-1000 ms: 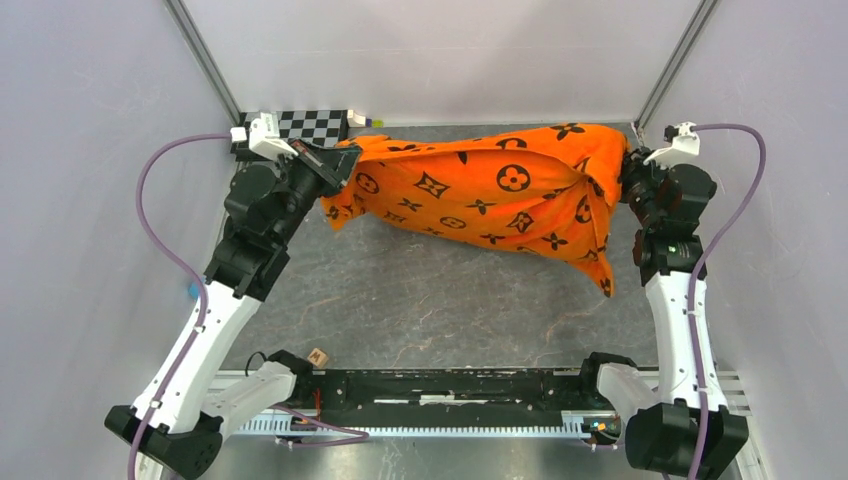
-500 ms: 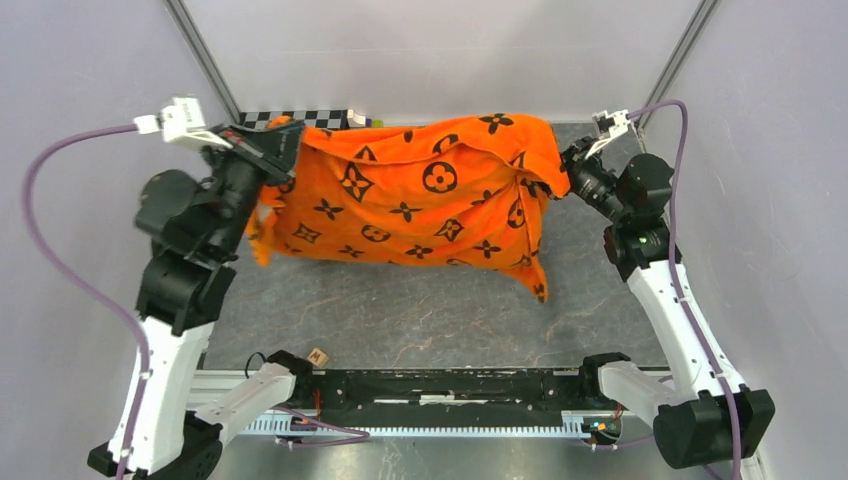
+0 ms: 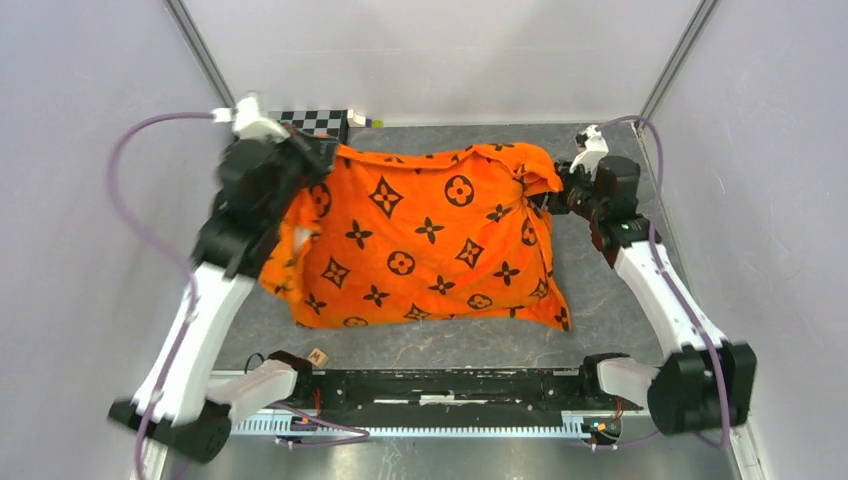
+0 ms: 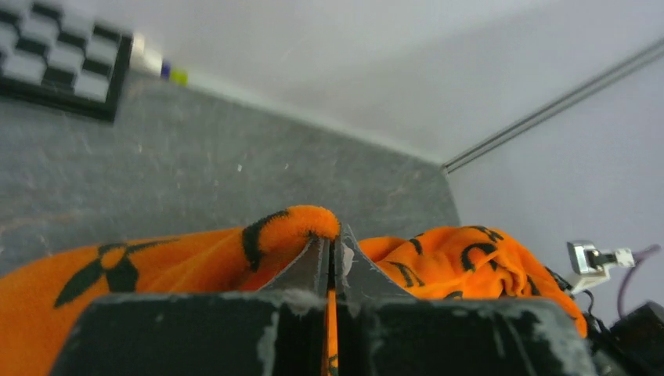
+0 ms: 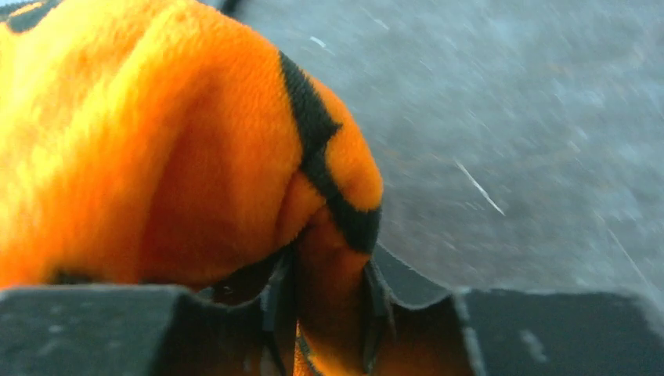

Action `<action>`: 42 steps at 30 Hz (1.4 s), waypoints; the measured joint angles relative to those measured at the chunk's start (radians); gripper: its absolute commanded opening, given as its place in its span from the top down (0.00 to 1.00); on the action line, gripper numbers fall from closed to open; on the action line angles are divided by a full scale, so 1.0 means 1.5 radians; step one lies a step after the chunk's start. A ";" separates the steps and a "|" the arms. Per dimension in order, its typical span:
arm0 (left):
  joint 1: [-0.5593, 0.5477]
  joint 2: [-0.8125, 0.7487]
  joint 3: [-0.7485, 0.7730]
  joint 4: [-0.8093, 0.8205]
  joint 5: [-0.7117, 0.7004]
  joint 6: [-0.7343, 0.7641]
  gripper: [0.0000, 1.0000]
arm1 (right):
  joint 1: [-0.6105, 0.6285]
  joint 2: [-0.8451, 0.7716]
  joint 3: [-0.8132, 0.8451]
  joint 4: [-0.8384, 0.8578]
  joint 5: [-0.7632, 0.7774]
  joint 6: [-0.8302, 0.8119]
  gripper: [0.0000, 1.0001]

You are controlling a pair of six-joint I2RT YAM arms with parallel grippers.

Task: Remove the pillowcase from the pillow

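Two far corners of the pillowcase are held in the top view. The left arm rises steeply from the near-left base, and its left gripper clamps the far-left corner. The right arm stretches along the right side, wrist turned leftward, with the right gripper on the far-right corner. The bright orange cloth, printed with black flowers and diamonds, spreads creased and bulging over the middle of the grey mottled table.

From the left wrist, the dark fingers are pressed together on a thin plush fold of cloth, with a checkerboard far left.

From the right wrist, the fingers pinch a thick fuzzy bunch crossed by a black band.
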 measured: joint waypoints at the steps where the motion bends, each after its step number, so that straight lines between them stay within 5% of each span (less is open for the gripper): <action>1: 0.013 0.036 -0.017 0.012 0.016 -0.016 0.98 | -0.008 0.030 -0.002 -0.008 0.012 -0.006 0.59; 3: 0.051 0.144 -0.039 0.063 0.072 -0.062 0.97 | -0.027 0.094 -0.002 -0.028 0.049 -0.026 0.48; 4: 0.064 0.199 -0.039 0.088 0.089 -0.081 0.86 | -0.033 0.117 -0.001 -0.033 0.066 -0.033 0.39; 6: 0.087 0.343 -0.028 0.127 0.145 -0.118 0.41 | -0.043 0.139 0.007 -0.049 0.095 -0.054 0.19; 9: 0.098 0.445 -0.024 0.127 0.183 -0.145 0.01 | -0.034 0.129 0.024 -0.058 0.128 -0.074 0.04; 13: 0.097 0.421 -0.025 0.115 0.169 -0.151 0.00 | 0.004 0.077 0.028 -0.052 0.185 -0.105 0.02; 20: 0.095 0.195 -0.033 0.109 0.051 -0.092 0.02 | 0.104 0.021 0.028 -0.053 0.238 -0.139 0.03; 25: 0.095 0.035 -0.232 0.182 0.027 -0.107 0.02 | 0.248 0.039 0.026 -0.069 0.284 -0.143 0.03; 31: 0.095 0.011 -0.382 0.144 0.014 -0.113 0.00 | 0.376 0.059 -0.009 -0.068 0.326 -0.145 0.02; 42: 0.095 -0.108 -0.452 0.139 0.030 -0.113 0.00 | 0.412 0.106 -0.131 -0.085 0.396 -0.152 0.02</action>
